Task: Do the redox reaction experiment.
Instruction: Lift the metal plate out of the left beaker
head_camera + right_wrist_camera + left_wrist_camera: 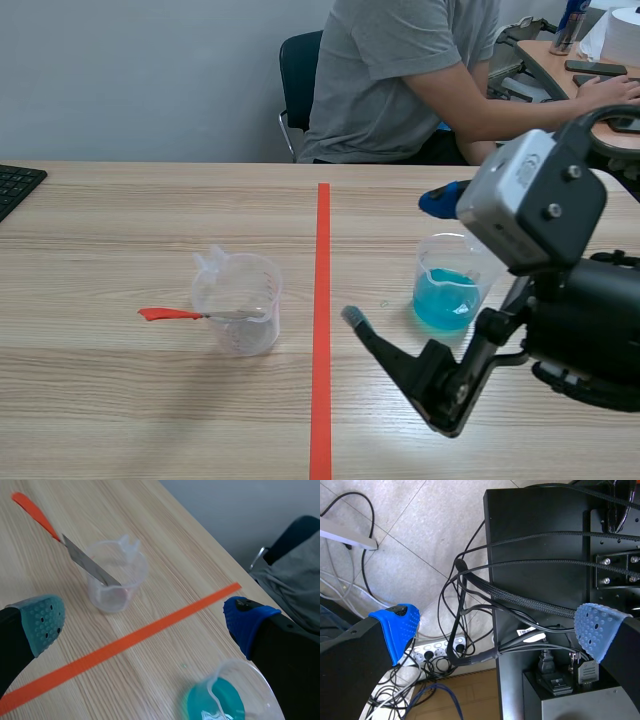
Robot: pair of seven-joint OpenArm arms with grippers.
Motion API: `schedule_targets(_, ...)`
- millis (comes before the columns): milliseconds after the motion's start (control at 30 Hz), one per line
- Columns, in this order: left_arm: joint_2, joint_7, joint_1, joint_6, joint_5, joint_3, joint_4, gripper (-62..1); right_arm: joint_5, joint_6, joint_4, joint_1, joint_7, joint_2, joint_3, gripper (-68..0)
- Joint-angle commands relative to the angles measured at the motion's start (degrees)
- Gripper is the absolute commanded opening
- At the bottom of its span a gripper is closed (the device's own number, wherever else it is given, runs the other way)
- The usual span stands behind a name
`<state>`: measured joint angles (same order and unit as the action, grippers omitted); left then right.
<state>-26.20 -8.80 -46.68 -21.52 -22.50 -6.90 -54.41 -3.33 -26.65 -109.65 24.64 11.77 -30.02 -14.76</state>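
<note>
scene view: right tool (396,259) hangs over the table (120,225), fingers spread wide, gripping nothing. the beaker of blue liquid (447,300) stands near its blue-padded finger. on the other side of the orange tape line i see the clear beaker (238,305) with a red-handled spatula (170,314) leaning in it, blade inside, handle out past the rim. left tool (498,629) is spread wide too, nothing in it, off the table above floor cables (460,605) and a power strip (437,647). a person (400,80) sits across the table.
</note>
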Motion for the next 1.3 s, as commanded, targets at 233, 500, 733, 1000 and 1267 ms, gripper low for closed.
schedule_targets(233, -0.35, -0.39, -0.79, -0.31, -0.2, -0.5, -1.03, 1.4, 4.98, 4.55, -0.92, -6.54, 0.22, 0.04, -10.69, 0.4)
schedule_targets(500, -0.35, -0.42, -0.79, -0.28, -0.2, -0.5, -1.03, 1.4, 10.91, 5.22, 0.52, -12.46, -2.64, 3.93, -21.75, 0.4)
schedule_targets(733, -0.35, -0.42, -0.81, -0.28, -0.2, -0.5, -1.03, 1.4, 14.78, 8.02, 6.62, -17.35, -5.14, 8.0, -30.42, 0.4)
schedule_targets(1000, -0.35, -0.42, -0.79, -0.31, -0.37, -0.5, -1.03, 1.4, 16.44, 13.55, 13.22, -21.68, -5.33, 12.61, -35.26, 0.4)
schedule_targets(1267, -0.35, -0.39, -0.94, -0.31, -0.35, -0.5, -1.03, 1.4, 17.35, 18.95, 15.32, -22.69, -5.79, 15.13, -35.98, 0.4)
